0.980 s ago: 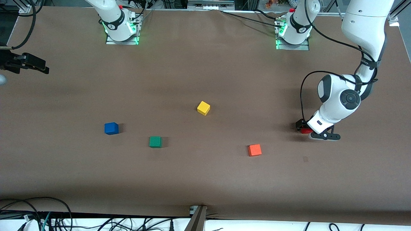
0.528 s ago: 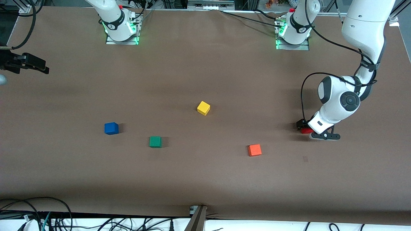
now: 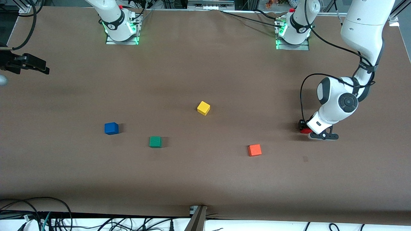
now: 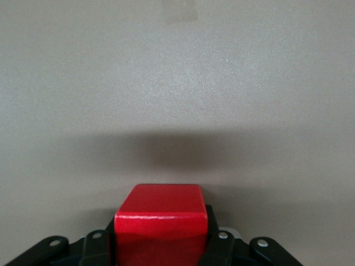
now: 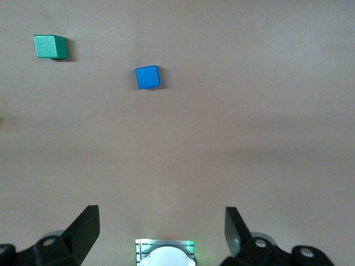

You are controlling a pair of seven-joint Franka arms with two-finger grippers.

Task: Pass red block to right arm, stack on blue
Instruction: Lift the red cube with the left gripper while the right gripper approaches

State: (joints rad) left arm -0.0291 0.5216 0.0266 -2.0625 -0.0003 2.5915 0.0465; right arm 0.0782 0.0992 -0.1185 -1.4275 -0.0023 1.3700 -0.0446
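Your left gripper [image 3: 305, 129] is down low at the left arm's end of the tabletop [image 3: 205, 179], w/ its fingers [image 4: 217, 244] clamped on the red block [image 3: 305, 130]. In the left wrist view the red block [image 4: 161, 224] sits squarely between the black fingers, top face up, w/ a soft shadow on the tabletop just ahead of it. You can't tell from these views whether the block is touching the tabletop or just off it.

Your right gripper [image 3: 35, 65] waits up high over the right arm's end of the tabletop, at the edge of the front view. Its fingers [image 5: 83, 230] are spread wide w/ nothing between them; the right wrist view looks down past them at the blue cube [image 5: 147, 77] and green cube [image 5: 50, 46].

On the tabletop, the blue cube [image 3: 111, 128] sits toward the right arm's end, well apart from the red block. The green cube [image 3: 155, 141] is near the blue one, a bit nearer the front camera. The yellow cube [image 3: 203, 108] is around mid-tabletop, farther from the front camera than the green. The orange-red cube [image 3: 254, 150] lies toward the left arm's end, nearer the front camera than the red block and apart from it.
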